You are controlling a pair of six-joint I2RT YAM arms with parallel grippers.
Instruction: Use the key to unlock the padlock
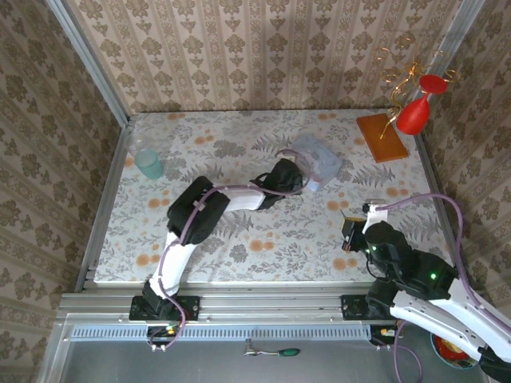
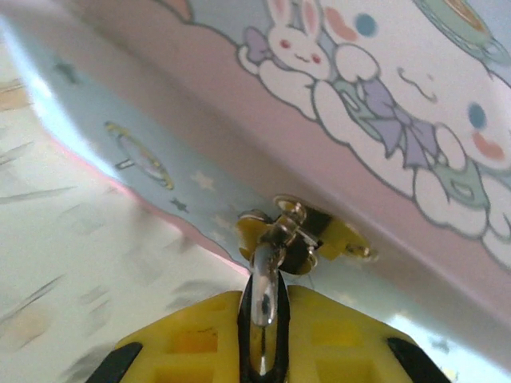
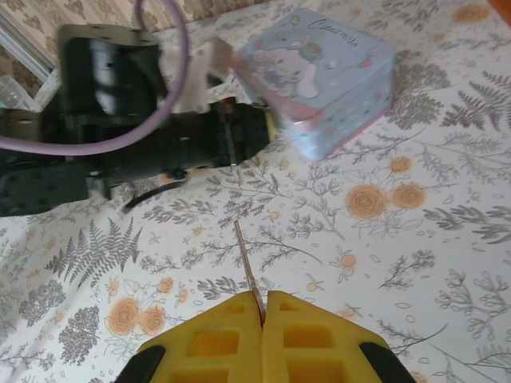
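Floral desk [image 1: 279, 239] walled by damask wallpaper [image 1: 263, 48], tin [image 1: 318, 155] toward far edge, left gripper [image 2: 263, 307] pinching padlock [image 2: 267, 247] at tin's clasp, right gripper [image 3: 263, 307] pinching key [image 3: 246, 255].

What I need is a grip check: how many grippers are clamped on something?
2. The left gripper pinches the padlock at the pale blue tin's latch; the right gripper pinches the thin key, short of the tin.
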